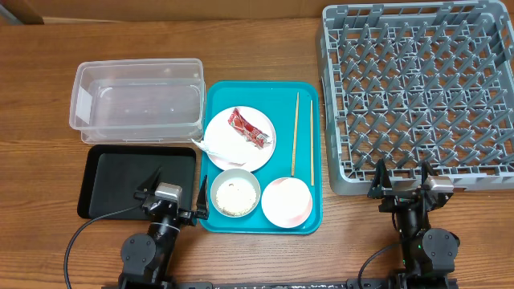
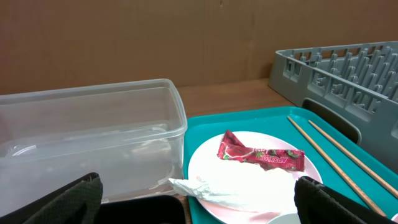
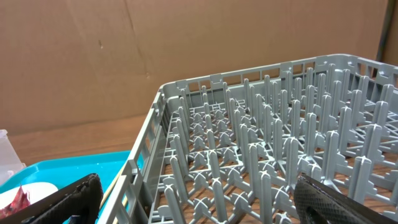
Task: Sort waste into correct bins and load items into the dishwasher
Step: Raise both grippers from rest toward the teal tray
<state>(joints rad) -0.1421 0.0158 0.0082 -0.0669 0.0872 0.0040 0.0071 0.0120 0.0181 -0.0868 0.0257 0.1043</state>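
On the teal tray a pale pink-white plate holds a red wrapper and a crumpled white napkin. A grey-white bowl with rice grains and a pink bowl sit in front. Two chopsticks lie on the tray's right side. The clear tub and black tray are at left, the grey dish rack at right. My left gripper is open over the black tray's front right corner. My right gripper is open at the rack's front edge. Wrapper, napkin and plate also show in the left wrist view.
A brown cardboard wall stands behind the table. The wooden table shows at the far left. The rack fills the right wrist view, with the teal tray's corner at left.
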